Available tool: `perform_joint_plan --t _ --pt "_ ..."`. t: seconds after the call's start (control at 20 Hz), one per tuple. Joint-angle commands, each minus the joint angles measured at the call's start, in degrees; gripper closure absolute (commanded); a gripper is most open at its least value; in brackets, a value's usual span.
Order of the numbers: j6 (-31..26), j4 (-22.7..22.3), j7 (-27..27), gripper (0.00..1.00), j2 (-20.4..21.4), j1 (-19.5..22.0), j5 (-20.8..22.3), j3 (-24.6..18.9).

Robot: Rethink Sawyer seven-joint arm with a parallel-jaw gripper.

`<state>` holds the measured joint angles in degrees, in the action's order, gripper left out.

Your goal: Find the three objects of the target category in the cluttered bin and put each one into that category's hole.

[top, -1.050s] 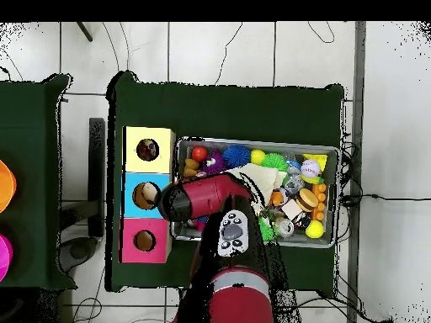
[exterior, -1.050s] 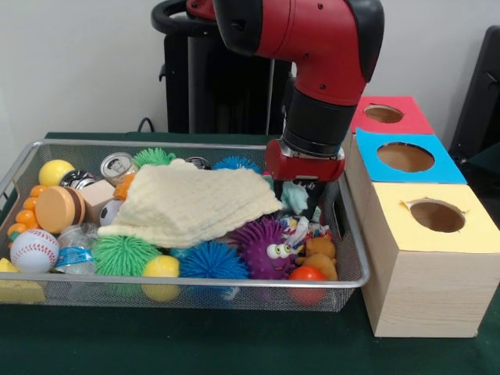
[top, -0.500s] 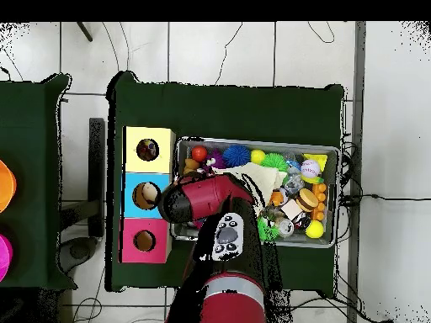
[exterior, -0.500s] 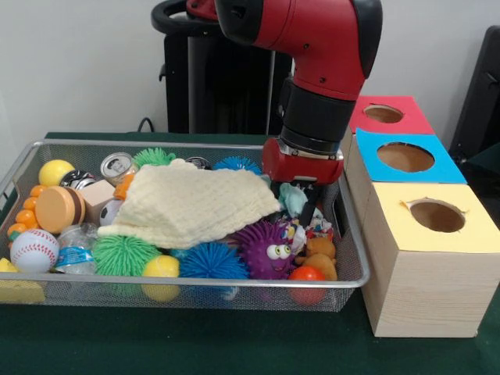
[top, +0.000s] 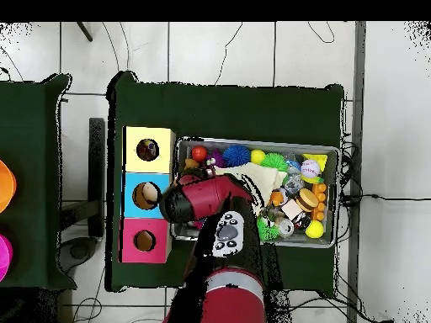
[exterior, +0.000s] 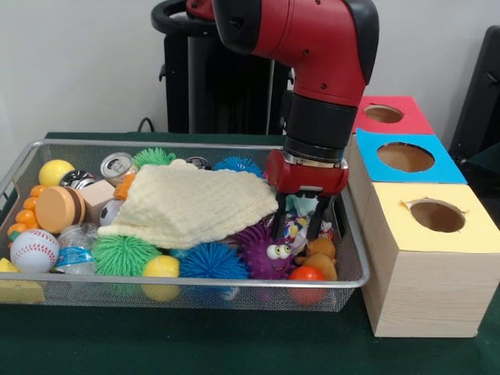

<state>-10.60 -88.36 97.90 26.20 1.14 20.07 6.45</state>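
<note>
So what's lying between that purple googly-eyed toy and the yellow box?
In the front view, between the purple toy and the yellow box lie a brown toy, a red ball, then the bin's wire wall.

Pincer (exterior: pixel 299 226) down, fingers apart

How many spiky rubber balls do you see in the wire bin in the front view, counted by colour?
Green spiky balls: 2
Blue spiky balls: 2
Purple spiky ball: 1
Total: 5
</note>
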Motion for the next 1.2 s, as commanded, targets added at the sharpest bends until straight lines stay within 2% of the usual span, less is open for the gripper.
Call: perform_joint_plan --t 0.05,0.3,0.45,0.65,1.2 --pt "2.31 1.88 9.12 0.0 -2.94 2.26 -2.5 -3.47" --pt "2.47 1.76 9.34 0.0 -2.44 1.61 -2.44 -2.17" --pt "-0.53 1.98 8.15 0.0 -3.09 1.89 -2.45 -2.4" --pt "-6.09 1.03 5.57 0.0 -3.66 3.92 -3.1 -4.77" --pt "-10.43 0.09 3.43 0.0 -3.83 5.85 -3.93 -7.75"
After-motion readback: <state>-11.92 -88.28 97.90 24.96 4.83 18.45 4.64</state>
